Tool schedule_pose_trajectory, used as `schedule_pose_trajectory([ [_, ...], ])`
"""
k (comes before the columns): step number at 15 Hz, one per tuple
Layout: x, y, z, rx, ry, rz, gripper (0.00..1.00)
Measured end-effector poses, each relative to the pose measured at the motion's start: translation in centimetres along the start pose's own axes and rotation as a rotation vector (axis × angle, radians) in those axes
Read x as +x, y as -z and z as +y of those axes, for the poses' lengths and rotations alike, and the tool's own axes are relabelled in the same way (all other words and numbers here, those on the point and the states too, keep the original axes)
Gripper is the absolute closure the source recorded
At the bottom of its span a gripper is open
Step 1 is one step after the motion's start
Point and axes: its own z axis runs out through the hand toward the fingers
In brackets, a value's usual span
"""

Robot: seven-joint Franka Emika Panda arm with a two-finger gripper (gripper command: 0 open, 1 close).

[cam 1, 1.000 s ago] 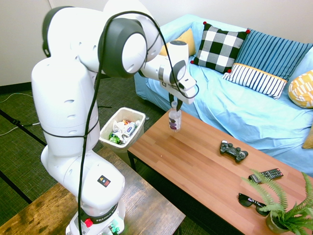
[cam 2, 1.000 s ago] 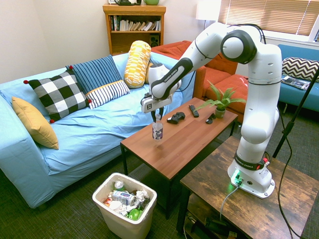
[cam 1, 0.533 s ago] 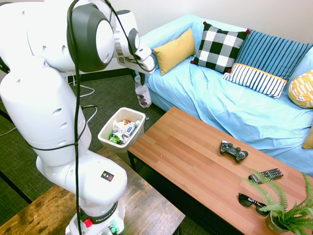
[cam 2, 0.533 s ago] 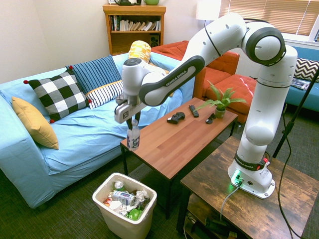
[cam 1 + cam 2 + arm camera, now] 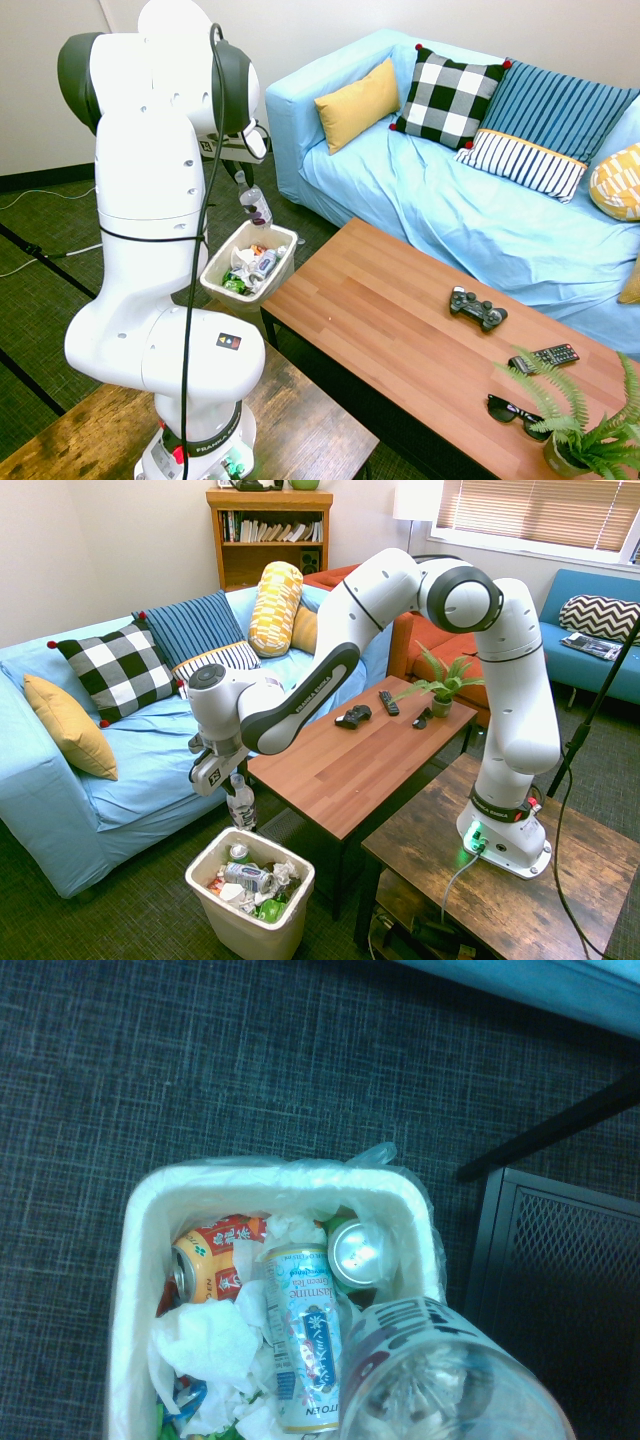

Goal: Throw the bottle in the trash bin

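The small clear bottle (image 5: 241, 804) with a dark label band hangs by its cap from my gripper (image 5: 231, 777), which is shut on it. It is tilted and sits just above the far rim of the white trash bin (image 5: 290, 904). In the first exterior view the bottle (image 5: 256, 205) hangs over the bin (image 5: 214, 277) beside the arm. The wrist view looks straight down: the bottle's base (image 5: 440, 1380) fills the lower right, with the bin (image 5: 128, 1290) beneath, holding cans and crumpled paper.
The long wooden coffee table (image 5: 340, 770) stands right beside the bin, with a game controller (image 5: 352, 716), a remote (image 5: 388, 702), sunglasses and a potted fern (image 5: 440, 685) on it. A blue sofa (image 5: 150, 770) with cushions runs behind. A dark wooden table (image 5: 450, 865) carries the arm.
The arm has swung off the coffee table toward the floor, carrying the bottle from above the table's end to just over the trash bin. The grip has stayed shut.
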Motion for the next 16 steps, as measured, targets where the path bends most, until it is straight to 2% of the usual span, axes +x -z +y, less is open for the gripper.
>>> schedule_pose_trajectory([
  [16, 0.1, -1.7, -1.1, -0.025, -0.026, -0.024, 0.00],
])
